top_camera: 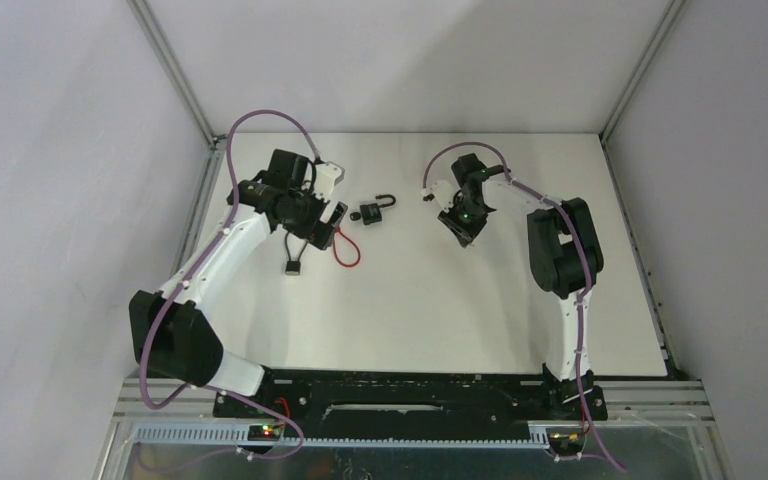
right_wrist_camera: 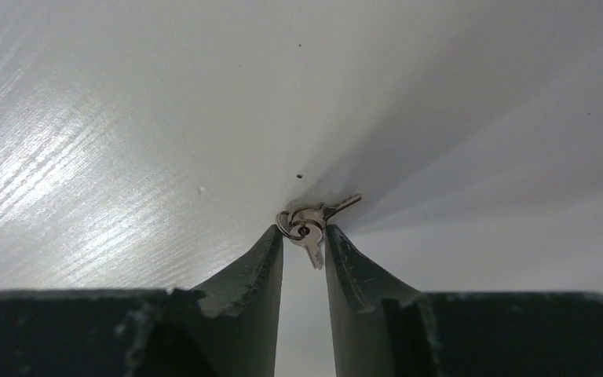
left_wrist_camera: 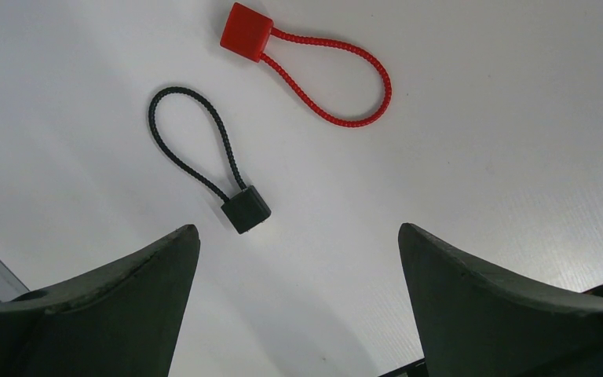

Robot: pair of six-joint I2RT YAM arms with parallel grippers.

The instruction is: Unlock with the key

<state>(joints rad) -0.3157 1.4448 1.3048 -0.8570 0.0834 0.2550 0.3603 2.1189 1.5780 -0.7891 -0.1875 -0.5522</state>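
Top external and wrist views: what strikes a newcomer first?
The bunch of keys lies between the narrowly parted tips of the right end effector. A black padlock sits toward the table's far side, and a red cord loop and a black cord loop lie before the open left end effector.

white table [top_camera: 410,320], pale grey walls [top_camera: 60,150], aluminium frame [top_camera: 175,75]
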